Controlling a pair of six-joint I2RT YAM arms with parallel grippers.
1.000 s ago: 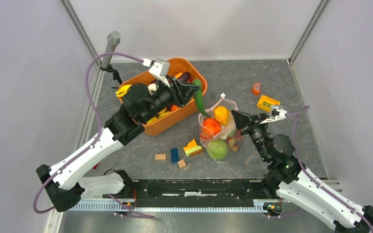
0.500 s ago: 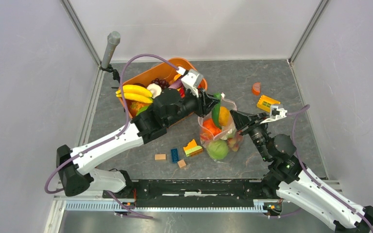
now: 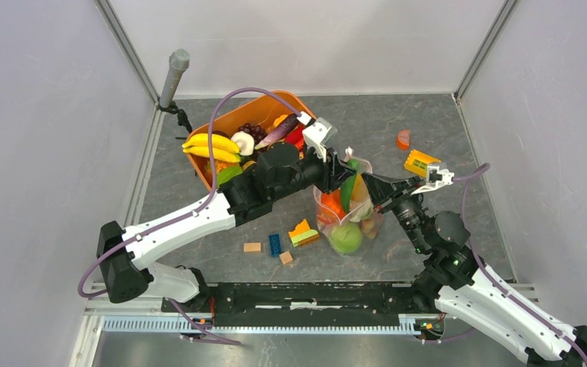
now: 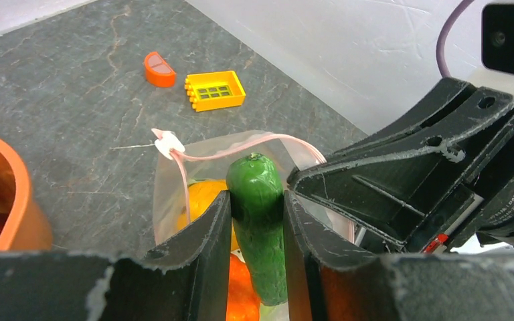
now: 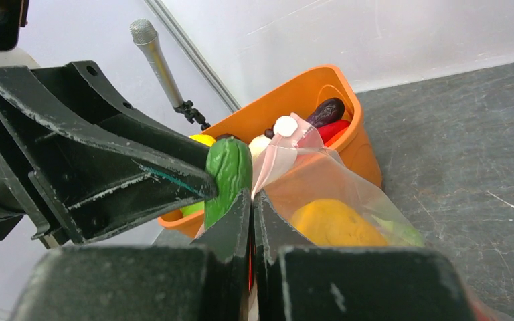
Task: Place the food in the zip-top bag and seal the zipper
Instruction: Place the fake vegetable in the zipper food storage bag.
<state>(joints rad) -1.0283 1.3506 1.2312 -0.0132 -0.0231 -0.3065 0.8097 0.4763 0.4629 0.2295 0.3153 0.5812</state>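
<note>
My left gripper (image 4: pixel 255 214), clasping a long green plastic cucumber (image 4: pixel 253 175), is arriving over the clear plastic bag (image 4: pixel 171 184) mouth; my right gripper (image 5: pixel 251 200) is pinching the pink zipper edge (image 4: pixel 241 142) just beside.

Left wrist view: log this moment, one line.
left pincer shut on green plastic cucumber | at clear plastic bag mouth | right pincer pinching bag rim

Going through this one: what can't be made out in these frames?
Top view: the left hand covers the bag mouth; cucumber depth unclear.
Left wrist: its own fingers hide the bag's lower contents.
Right wrist: the right hand hides the rim it pinches; bag bottom cut off by the frame edge.
Top view: the left arm hides part of the tub.
</note>
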